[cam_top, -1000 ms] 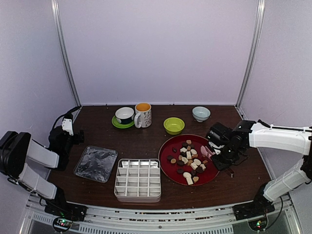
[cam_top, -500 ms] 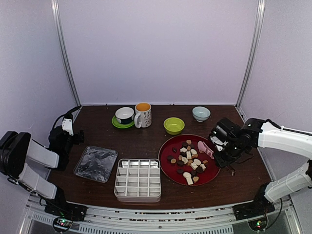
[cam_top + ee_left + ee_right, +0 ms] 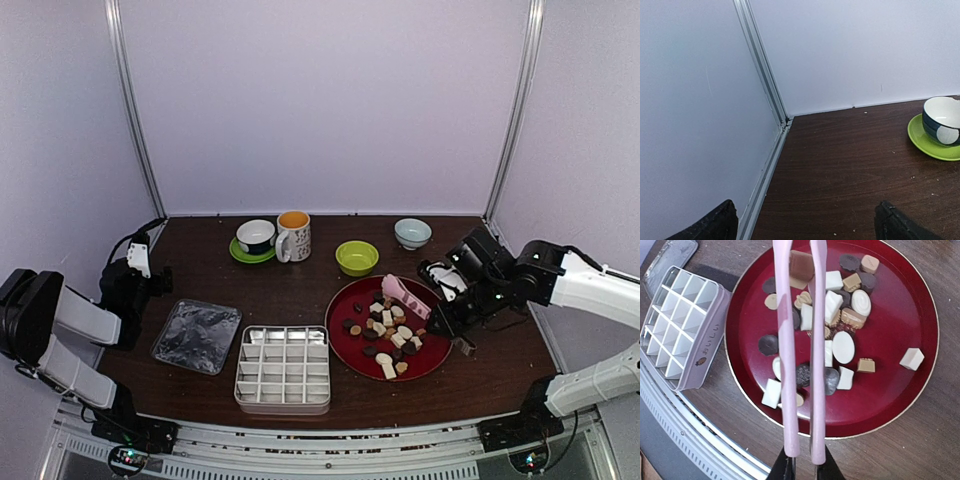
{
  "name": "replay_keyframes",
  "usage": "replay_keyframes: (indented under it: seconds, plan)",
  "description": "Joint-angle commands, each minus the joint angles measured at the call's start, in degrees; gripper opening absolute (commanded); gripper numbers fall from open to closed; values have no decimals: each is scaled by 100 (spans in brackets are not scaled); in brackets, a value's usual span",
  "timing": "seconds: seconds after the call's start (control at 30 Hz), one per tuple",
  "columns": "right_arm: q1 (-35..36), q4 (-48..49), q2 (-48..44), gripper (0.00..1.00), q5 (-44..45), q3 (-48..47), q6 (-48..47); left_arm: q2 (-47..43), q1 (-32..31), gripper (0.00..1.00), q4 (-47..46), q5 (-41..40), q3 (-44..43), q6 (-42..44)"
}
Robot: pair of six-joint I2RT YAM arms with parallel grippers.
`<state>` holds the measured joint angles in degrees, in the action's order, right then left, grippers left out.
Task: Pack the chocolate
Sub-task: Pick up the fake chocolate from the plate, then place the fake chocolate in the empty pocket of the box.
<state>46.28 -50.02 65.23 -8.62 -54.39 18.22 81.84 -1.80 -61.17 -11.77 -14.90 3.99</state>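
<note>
While the overhead camera looks down on the brown table [image 3: 300, 295], the right gripper [image 3: 443, 318] is clamped on pink tongs [image 3: 405, 296] that reach out over a red plate [image 3: 430, 355]. All the chocolate [image 3: 385, 330] lies heaped on that plate, just right of a white compartment tray [image 3: 284, 368]. At far left the left gripper [image 3: 145, 275] sits by the wall, its fingers too dark to make out from here. A second earlier the tongs were barely visible at the plate's right rim; they now stretch over its rear half. The left arm has not moved.

Seen from the left wrist, the left gripper [image 3: 805, 226] stands wide apart and holds nothing, with only its two black fingertips [image 3: 720, 225] showing at the bottom edge. A dark cup [image 3: 944, 120] on a green saucer [image 3: 927, 142] is cut off by the right border.

Seen from the right wrist, the right gripper [image 3: 802, 469] is mostly cropped at the bottom edge, pinching the tongs [image 3: 800, 340] so the two arms run narrow and nearly parallel. Their tips leave the picture at the top, beside a brown piece, and whether they grip it cannot be told. Below them the chocolate [image 3: 842, 347] is spread across the plate [image 3: 920, 390], with the tray [image 3: 682, 325] partly cropped at left.
</note>
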Motion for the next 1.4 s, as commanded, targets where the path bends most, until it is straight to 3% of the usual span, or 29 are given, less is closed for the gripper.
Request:
replay_keyframes:
  seconds: [0.0, 0.4, 0.73, 1.37]
  plan:
    - [140, 551, -80, 15, -368, -150, 66, -7, 49, 98, -138, -33, -92, -3]
    - [725, 1477, 664, 14, -618, -487, 72, -10, 49, 98, -133, -35, -92, -3]
    - [1160, 1418, 1433, 14, -489, -748, -116, -8, 52, 98, -137, -31, -92, -3]
    - [1397, 1383, 1863, 12, -175, -911, -165, -4, 49, 98, -139, -33, -92, -4]
